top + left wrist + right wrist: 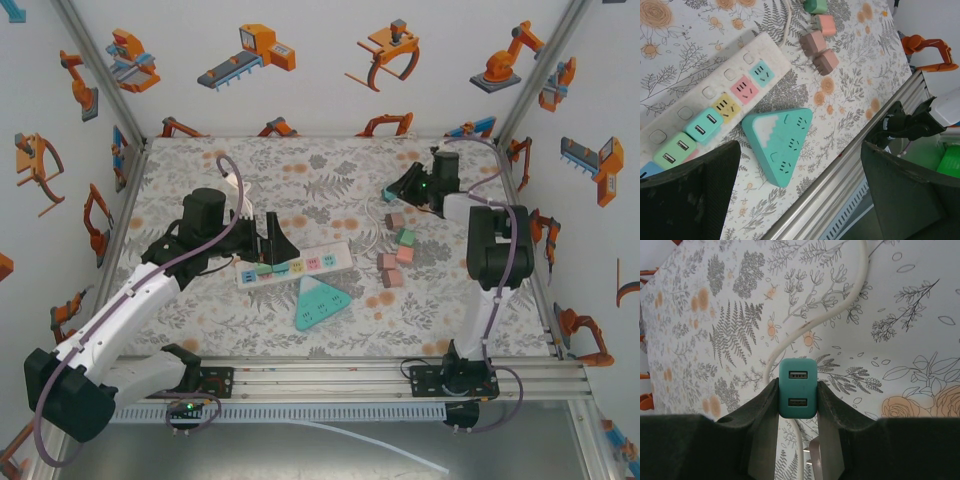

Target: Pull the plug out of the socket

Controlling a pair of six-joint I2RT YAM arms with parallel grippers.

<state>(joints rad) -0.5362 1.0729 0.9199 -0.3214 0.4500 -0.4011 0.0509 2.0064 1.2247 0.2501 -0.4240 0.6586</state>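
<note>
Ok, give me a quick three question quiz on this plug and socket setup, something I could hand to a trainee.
1. True or false: the left gripper is shut on the power strip.
2. What does the right gripper hold? A) a screwdriver B) a teal USB plug C) nothing
3. Fill in: the teal socket block lying on the near side of the power strip has a ___ shape.

Key: 1 false, it is open and holds nothing; 2 B; 3 triangular.
</note>
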